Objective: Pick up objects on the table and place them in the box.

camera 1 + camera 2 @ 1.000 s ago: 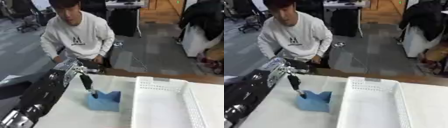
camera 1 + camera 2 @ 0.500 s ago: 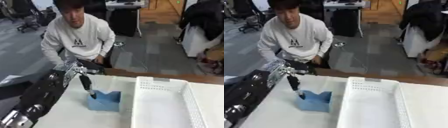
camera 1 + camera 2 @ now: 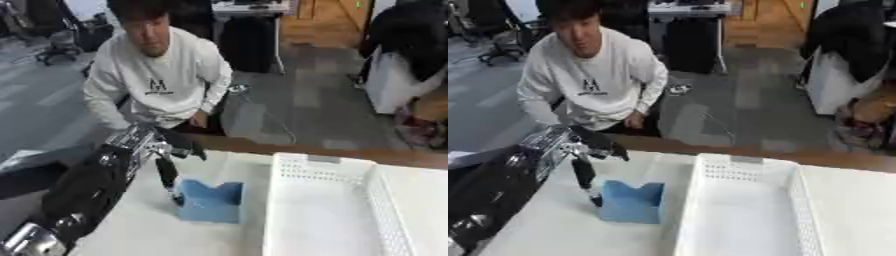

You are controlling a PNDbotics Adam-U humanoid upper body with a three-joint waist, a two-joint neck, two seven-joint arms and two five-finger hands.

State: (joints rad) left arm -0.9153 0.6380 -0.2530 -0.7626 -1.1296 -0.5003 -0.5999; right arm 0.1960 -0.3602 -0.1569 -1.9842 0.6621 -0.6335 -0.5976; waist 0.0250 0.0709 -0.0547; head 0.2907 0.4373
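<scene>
Where the left hand (image 3: 154, 150) meets the blue block (image 3: 209, 201), its fingers' grip seems indiscernible.

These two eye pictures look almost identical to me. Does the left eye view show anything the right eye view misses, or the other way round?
Only the left eye view shows a shiny silver joint of the arm at the bottom left corner. Only the right eye view shows a wider strip of bare table to the right of the white box. Both share the rest: the robot's left hand with a finger reaching down to the left side of the blue object, which sits on the table just left of the box. The right hand appears in neither.
</scene>
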